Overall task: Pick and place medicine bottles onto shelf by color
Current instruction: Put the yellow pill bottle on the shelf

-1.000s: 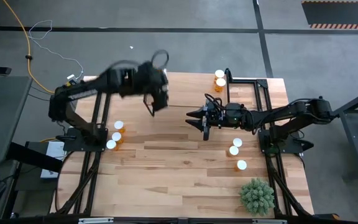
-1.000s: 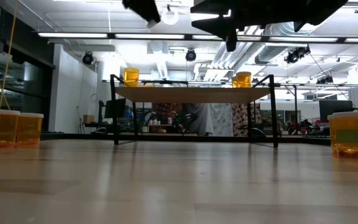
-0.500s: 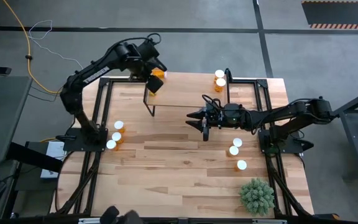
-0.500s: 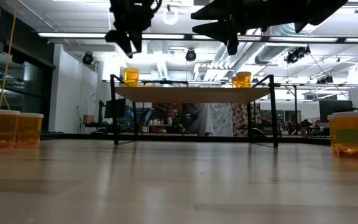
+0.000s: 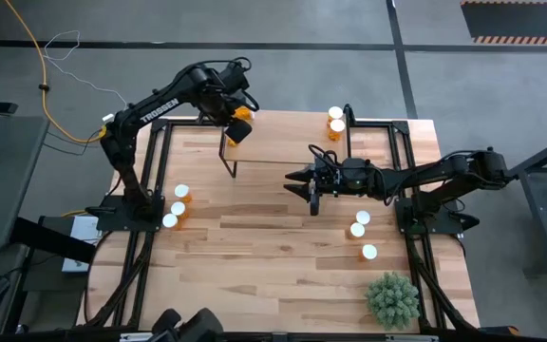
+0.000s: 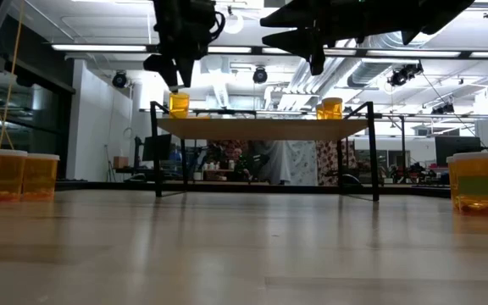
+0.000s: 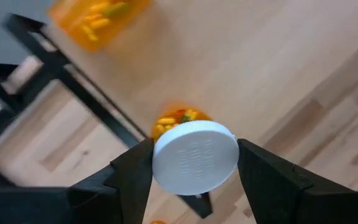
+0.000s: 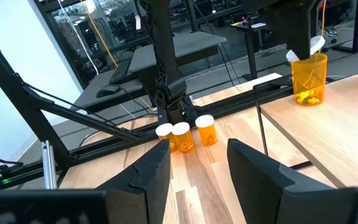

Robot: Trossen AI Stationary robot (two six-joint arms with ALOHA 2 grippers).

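Observation:
My left gripper (image 5: 234, 112) is at the left end of the shelf (image 6: 261, 127), shut on the white cap of an orange medicine bottle (image 5: 239, 129). A second bottle (image 7: 98, 15) lies on its side close beside it. Two more bottles (image 5: 336, 120) stand on the shelf's right end. My right gripper (image 5: 312, 187) hovers open above the table's middle, in front of the shelf, holding nothing. Three bottles (image 5: 176, 207) stand on the table near the left arm's base, and three more bottles (image 5: 362, 232) near the right arm's base. My left gripper pinches the bottle's round white cap (image 7: 195, 157) between its two fingers (image 7: 132, 177), coming from above and pointing down. The bottle (image 8: 308, 78) stands upright below the fingers at the shelf's left end.
A green spiky plant (image 5: 392, 299) stands at the table's near-right corner. The shelf's thin black legs (image 5: 228, 157) stand on the far half of the table. Bare wood lies across the table's middle and near side.
My left arm has swung from above the table's left-middle toward the far edge and has come down over the shelf's left end, carrying only the white cap. My right arm has kept still.

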